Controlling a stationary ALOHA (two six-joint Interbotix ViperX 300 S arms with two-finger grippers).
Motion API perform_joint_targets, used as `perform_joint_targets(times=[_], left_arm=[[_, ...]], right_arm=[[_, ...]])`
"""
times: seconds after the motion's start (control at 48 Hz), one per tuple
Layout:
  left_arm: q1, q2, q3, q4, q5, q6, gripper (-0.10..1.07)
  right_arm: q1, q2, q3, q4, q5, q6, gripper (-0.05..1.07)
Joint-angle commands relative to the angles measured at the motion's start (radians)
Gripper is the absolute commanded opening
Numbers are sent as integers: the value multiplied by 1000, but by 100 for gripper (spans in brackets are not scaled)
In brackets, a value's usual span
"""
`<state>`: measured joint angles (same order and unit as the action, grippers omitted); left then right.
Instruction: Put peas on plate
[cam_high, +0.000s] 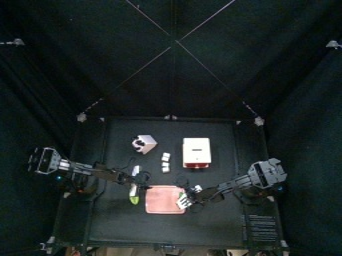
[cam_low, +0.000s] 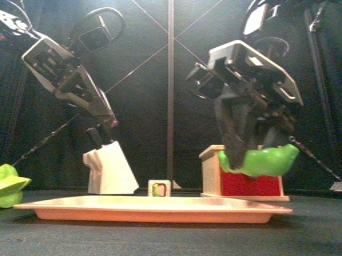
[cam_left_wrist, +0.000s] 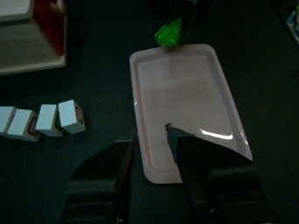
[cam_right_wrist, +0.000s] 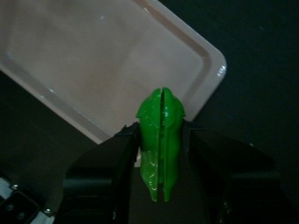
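Observation:
My right gripper (cam_right_wrist: 162, 133) is shut on the peas (cam_right_wrist: 162, 144), a bright green pod lying level between its jaws. It hangs just above the plate's right end in the front view, where the peas (cam_low: 261, 160) show under the right gripper (cam_low: 257, 148). The pinkish-red plate (cam_high: 166, 201) lies at the table's front middle, also plate (cam_low: 160, 207) and plate (cam_right_wrist: 93, 61). My left gripper (cam_left_wrist: 176, 144) is open over the plate's (cam_left_wrist: 181, 87) other end with nothing between its jaws. Across the plate it sees the peas (cam_left_wrist: 170, 32).
A white box with a red band (cam_high: 198, 151) stands behind the plate. A white cube (cam_high: 140, 143) and small white pieces (cam_left_wrist: 41, 120) lie back left. Another yellow-green piece (cam_low: 8, 186) rests on the table left of the plate.

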<state>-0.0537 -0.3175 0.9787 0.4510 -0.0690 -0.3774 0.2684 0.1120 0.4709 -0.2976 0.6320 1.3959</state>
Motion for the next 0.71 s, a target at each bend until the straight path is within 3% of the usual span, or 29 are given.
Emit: perform_joint_targets(times=[0.0,0.271,0.688], left_arm=[[-2,-20,0,-2,-26,0,74],[-3,-34,17,-2,-66,0,74],[-2,-34,26,-3,-66,0,74]], right_arm=[[-3,-5,-41,-48,-55,-2,77],[-18,67,-91,-118,-126,-2,78],[-40,129,-143,-140,-121,-2,82]])
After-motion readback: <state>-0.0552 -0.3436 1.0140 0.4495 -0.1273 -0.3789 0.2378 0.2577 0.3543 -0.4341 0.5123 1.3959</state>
